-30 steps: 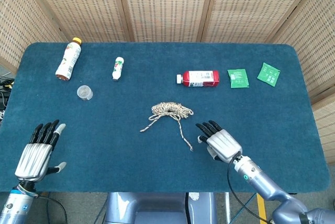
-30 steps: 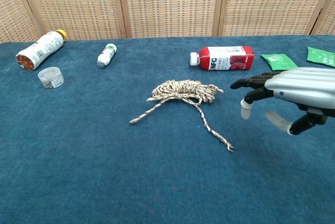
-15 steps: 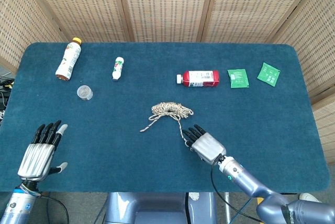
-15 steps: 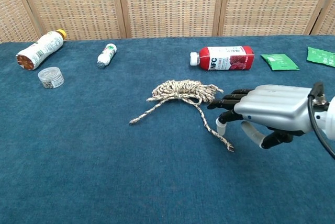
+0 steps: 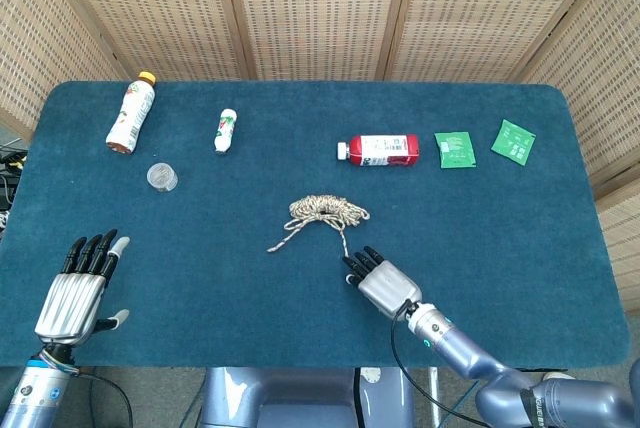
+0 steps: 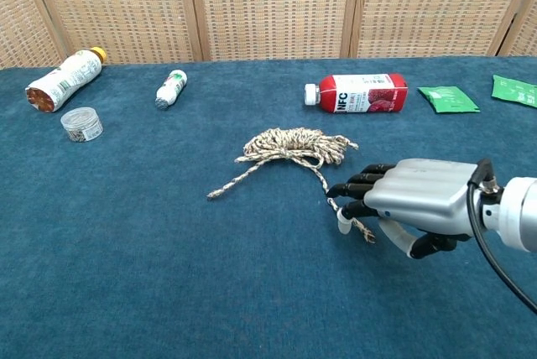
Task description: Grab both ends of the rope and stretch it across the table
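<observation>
A beige twisted rope (image 5: 327, 212) (image 6: 294, 147) lies bunched at the table's middle, with one loose end (image 6: 216, 192) trailing left and the other (image 6: 361, 228) trailing toward the front right. My right hand (image 5: 381, 283) (image 6: 411, 203) hovers over that right end, fingers spread, fingertips (image 6: 346, 189) touching or just above the strand; nothing is gripped. Down at the near left corner my left hand (image 5: 76, 288) hovers open, far from the rope.
A red juice bottle (image 5: 381, 149) lies behind the rope, with two green sachets (image 5: 454, 148) (image 5: 513, 141) to its right. At the back left lie an orange-capped bottle (image 5: 131, 112), a small white bottle (image 5: 226, 130) and a clear round jar (image 5: 161, 177).
My right hand has moved left and nearer, from beside the rope's right end to right over it. The left hand and the rope have not moved.
</observation>
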`<state>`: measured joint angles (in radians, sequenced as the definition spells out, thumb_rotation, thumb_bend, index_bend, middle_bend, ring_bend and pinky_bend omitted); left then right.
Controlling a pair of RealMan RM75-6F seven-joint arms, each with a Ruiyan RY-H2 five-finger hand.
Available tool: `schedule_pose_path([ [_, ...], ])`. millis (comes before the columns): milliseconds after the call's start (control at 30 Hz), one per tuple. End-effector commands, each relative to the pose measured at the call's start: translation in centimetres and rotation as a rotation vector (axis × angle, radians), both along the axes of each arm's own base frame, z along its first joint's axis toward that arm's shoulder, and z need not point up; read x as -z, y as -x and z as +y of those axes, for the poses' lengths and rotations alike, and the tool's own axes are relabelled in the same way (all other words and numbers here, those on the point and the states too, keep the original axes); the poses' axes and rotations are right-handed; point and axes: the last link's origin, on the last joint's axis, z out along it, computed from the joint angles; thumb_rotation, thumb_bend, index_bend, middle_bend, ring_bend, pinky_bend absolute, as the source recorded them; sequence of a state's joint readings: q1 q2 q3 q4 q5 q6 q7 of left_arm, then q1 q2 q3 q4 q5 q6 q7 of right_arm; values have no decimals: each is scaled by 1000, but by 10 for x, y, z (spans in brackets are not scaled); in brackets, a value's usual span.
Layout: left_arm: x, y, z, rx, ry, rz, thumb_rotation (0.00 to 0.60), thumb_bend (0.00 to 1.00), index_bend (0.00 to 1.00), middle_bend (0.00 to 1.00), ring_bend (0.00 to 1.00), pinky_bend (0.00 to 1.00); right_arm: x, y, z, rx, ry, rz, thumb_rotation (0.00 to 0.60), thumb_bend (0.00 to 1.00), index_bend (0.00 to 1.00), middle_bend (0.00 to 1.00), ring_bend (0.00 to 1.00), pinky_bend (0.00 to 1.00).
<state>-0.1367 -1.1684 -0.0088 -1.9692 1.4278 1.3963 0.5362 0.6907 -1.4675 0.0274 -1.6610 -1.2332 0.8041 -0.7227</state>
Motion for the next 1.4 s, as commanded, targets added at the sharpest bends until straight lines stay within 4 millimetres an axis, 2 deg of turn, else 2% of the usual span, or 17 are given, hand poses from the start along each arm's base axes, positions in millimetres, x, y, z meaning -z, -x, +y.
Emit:
schedule_pose_path([
  [33, 0, 0, 0, 0, 0, 0, 600, 0, 0, 0, 0, 0, 1, 3, 0, -3, 5, 17, 600, 915, 246, 0, 0, 0],
  [333, 1, 0, 0, -2, 2, 2, 600, 0, 0, 0, 0, 0, -6, 20, -6, 19, 40, 85, 600, 915, 266, 0, 0, 0],
  [600, 1, -1, 0, 0, 5, 1, 600, 0, 0, 0, 0, 0, -23, 34, -30, 85, 162, 118, 600, 906, 275, 0, 0, 0],
  [700, 1, -1, 0, 0, 6, 0, 600, 0, 0, 0, 0, 0, -31, 30, -36, 141, 199, 52, 600, 810, 260, 0, 0, 0],
  [867, 1, -1, 1, -1, 6, -1, 600, 0, 0, 0, 0, 0, -36, 19, -36, 253, 196, -100, 600, 382, 216, 0, 0, 0],
  [933, 1, -1, 1, 0, 8, -2, 600, 0, 0, 0, 0, 0, -36, 13, -36, 324, 180, -184, 600, 329, 277, 0, 0, 0],
  [1000, 1, -1, 0, 1, 10, -1, 600, 0, 0, 0, 0, 0, -34, 10, -36, 384, 168, -246, 600, 314, 345, 0, 0, 0],
  [1167, 0, -1, 1, 0, 10, -4, 600, 0, 0, 0, 0, 0, -19, 9, -46, 535, 157, -314, 600, 297, 437, 0, 0, 0],
  [1400, 0, -1, 2, -3, 13, -6, 600, 0, 0, 0, 0, 0, -6, 7, -52, 584, 188, -337, 600, 330, 454, 0, 0, 0],
])
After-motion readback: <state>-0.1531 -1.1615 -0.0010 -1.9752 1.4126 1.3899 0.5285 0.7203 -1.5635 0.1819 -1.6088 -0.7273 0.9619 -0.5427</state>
